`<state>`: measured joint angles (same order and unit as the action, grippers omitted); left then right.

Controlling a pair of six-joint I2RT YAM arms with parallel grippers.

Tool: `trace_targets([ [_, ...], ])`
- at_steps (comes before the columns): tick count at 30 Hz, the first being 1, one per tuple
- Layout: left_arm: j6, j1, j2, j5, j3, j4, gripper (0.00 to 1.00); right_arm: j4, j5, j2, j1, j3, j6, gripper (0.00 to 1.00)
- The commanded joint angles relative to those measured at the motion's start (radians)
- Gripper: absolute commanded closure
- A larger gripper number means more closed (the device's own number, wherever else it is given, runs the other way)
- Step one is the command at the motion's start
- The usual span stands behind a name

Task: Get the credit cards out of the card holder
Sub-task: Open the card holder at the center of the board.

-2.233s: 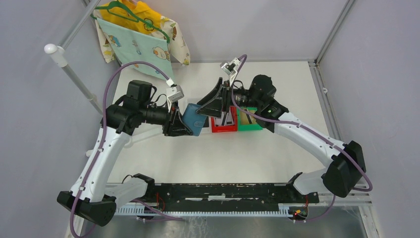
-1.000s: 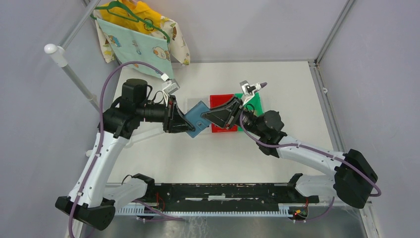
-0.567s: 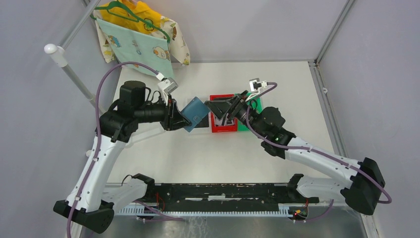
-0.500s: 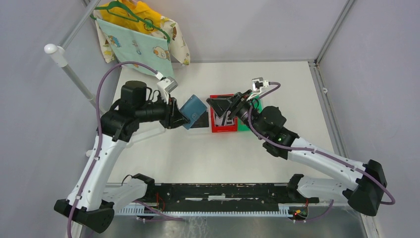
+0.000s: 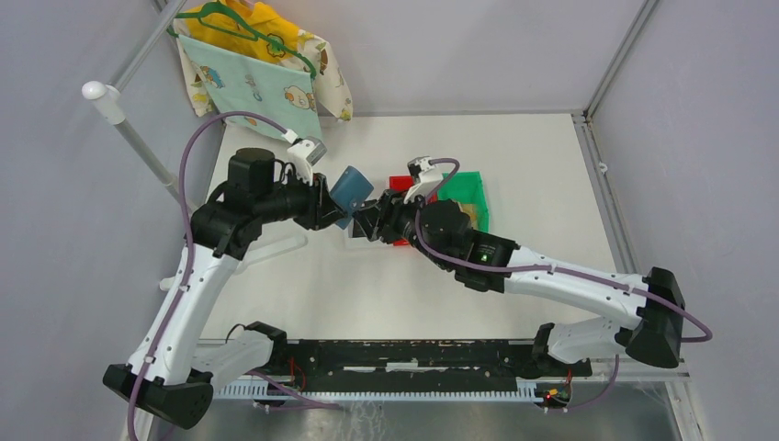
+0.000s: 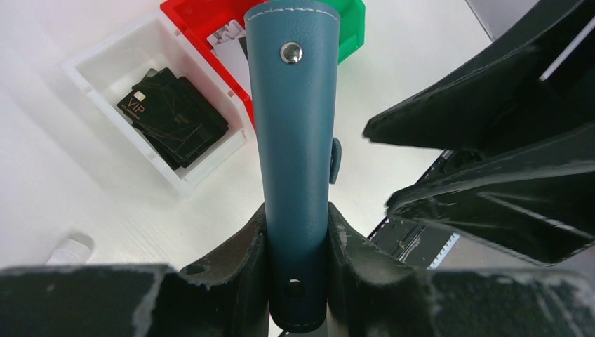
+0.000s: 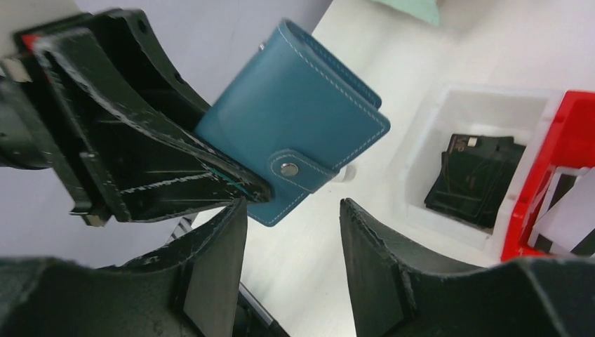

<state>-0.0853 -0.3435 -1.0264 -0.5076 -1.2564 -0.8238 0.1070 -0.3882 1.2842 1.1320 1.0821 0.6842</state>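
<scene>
The card holder (image 5: 351, 186), a slate-blue wallet, is folded with its strap tab snapped over it and hangs above the table. My left gripper (image 5: 333, 207) is shut on its lower end. In the left wrist view the card holder (image 6: 295, 133) stands up between the left gripper's (image 6: 296, 217) jaws. My right gripper (image 7: 291, 207) is open and empty, just below and in front of the card holder (image 7: 302, 130), not touching it. Black credit cards (image 6: 175, 116) lie in the white bin (image 6: 207, 168). White-grey credit cards (image 6: 228, 49) lie in the red bin (image 6: 193, 17).
The white bin (image 7: 421, 147), red bin (image 7: 561, 126) and green bin (image 5: 464, 188) stand in a row mid-table. Patterned cloths (image 5: 253, 78) hang on a hanger at the back left beside a white pole (image 5: 129, 129). A black rail (image 5: 404, 354) runs along the near edge.
My right gripper went from beside the card holder to over the red bin, then swung back left to just under the holder, and has partly closed. My left gripper moved the holder a little toward the back.
</scene>
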Motion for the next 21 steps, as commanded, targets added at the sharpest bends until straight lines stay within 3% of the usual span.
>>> trace_targets([
  [1,-0.005,0.001,0.043,-0.035,-0.009,0.097,0.98,-0.006,0.015,0.03,0.012,0.075,0.083,0.44],
  [14,0.011,0.001,0.067,-0.1,0.017,0.097,0.98,0.009,-0.015,0.102,0.012,0.129,0.133,0.43],
  [21,0.022,0.0,0.076,-0.14,0.008,0.084,0.98,-0.016,-0.108,0.105,0.012,0.129,0.146,0.49],
])
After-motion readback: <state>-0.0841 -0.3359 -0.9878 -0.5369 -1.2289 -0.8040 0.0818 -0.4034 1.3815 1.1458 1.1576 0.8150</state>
